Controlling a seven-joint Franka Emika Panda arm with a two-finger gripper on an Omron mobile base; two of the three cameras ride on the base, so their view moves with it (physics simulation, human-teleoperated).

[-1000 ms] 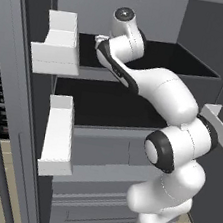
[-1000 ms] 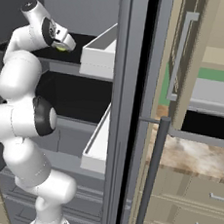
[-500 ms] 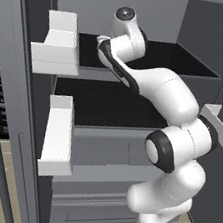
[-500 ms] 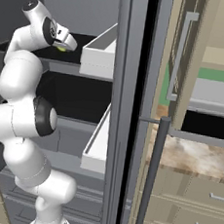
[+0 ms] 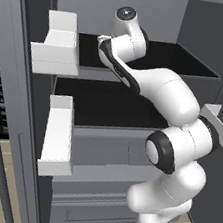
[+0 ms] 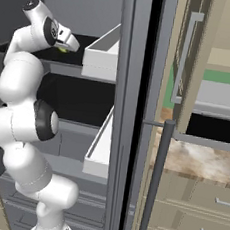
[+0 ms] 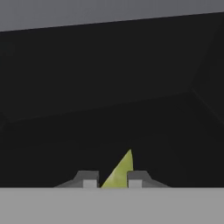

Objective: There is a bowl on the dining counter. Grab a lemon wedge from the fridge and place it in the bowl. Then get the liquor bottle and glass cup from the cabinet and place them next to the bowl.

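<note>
**Lemon wedge between my fingers on the fridge shelf; delivery steps outstanding**

Finding one, nearest: in the hand view my fingers (image 7: 112,181) stand close together with the lemon wedge (image 7: 119,171) between them, its yellow point rising above the tips. I judge them gripping the lemon wedge, though firm contact on both sides cannot be confirmed.

Finding two: the wedge sits on the dark upper shelf (image 5: 156,59) of the open fridge (image 5: 104,138), towards that shelf's front edge; a yellow speck shows under my hand in the right base view (image 6: 62,50).

Progress: this is the first pick only. The wedge is not yet lifted out or carried to the bowl, and the bottle and glass cup remain to be fetched.

Pose: my arm rises from the base, bends at the elbow before the drawers, and reaches up and forward into the fridge, with the wrist turned down over the shelf.
</note>
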